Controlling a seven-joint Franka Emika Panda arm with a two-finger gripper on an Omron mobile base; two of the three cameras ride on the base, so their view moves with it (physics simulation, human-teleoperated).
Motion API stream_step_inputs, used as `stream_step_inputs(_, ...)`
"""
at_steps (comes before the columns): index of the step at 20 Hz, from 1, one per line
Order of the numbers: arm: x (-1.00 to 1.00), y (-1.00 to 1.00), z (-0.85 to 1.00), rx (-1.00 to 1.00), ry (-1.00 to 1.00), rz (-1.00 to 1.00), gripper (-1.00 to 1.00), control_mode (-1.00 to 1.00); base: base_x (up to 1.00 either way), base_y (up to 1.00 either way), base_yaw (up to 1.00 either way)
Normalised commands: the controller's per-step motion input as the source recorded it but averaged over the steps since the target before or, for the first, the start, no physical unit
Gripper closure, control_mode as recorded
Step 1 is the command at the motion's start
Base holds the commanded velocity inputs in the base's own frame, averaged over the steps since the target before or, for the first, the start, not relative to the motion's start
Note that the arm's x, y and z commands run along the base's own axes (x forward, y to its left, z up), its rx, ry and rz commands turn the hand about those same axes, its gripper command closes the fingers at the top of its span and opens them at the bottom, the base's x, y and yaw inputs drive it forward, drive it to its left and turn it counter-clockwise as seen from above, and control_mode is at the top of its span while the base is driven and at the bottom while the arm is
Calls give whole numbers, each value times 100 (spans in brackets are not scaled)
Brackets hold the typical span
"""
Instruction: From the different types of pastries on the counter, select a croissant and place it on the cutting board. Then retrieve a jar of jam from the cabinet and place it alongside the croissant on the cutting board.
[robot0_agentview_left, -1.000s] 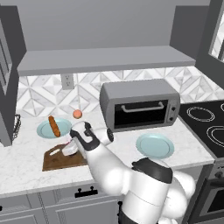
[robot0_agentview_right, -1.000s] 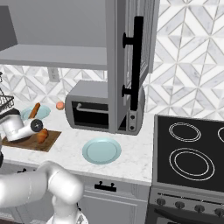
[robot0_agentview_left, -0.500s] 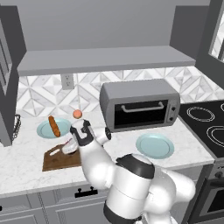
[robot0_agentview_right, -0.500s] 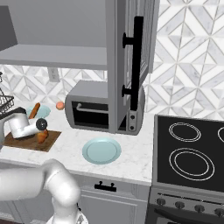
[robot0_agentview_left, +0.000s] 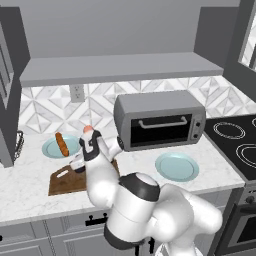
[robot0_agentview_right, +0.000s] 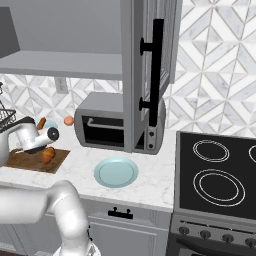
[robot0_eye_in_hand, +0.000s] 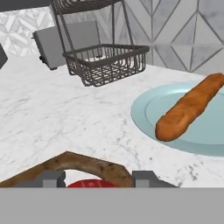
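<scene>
Kitchen scene, white marble bench with a zigzag tile wall behind it and a wire basket parked at the back. Long thin bread stick is lying on its teal plate, just past the far edge of the cutting board.

The hand is clamped on the jar of jam. From the hand camera you can see the red lid pinched between the two fingertips, with the brown edge of the board right beyond it. So the jar is off the shelf and sitting low over the board.

The croissant is already on the board. In the right base view it's at the end nearer the toaster oven, and the hand hangs just above it and a touch toward the basket side. I can't tell whether they're touching.

That's really what the next bit hinges on, I reckon: the croissant is basically under the hand, while the bare wood runs off toward the handle end. The jar wants to come down on that open stretch beside the pastry, not on top of it. Looks like the last step of the job to me, only the put-down and letting go are left.
</scene>
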Motion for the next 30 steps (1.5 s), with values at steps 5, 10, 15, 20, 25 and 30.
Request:
stream_step_inputs(5, 0, 8, 0, 0, 0, 3, 100, -100, 0, 0, 0)
stream_step_inputs(10, 0, 13, 0, 0, 0, 1, 100, -100, 0, 0, 0)
stream_step_inputs(15, 0, 1, 0, 0, 0, 0, 100, -100, 0, 0, 0)
stream_step_inputs(20, -1, 0, 0, 0, 0, 0, 100, -100, 0, 0, 0)
stream_step_inputs(25, -2, 0, 0, 0, 0, 0, 100, -100, 0, 0, 0)
stream_step_inputs(30, 0, 0, 0, 0, -1, 0, 100, -100, 0, 0, 0)
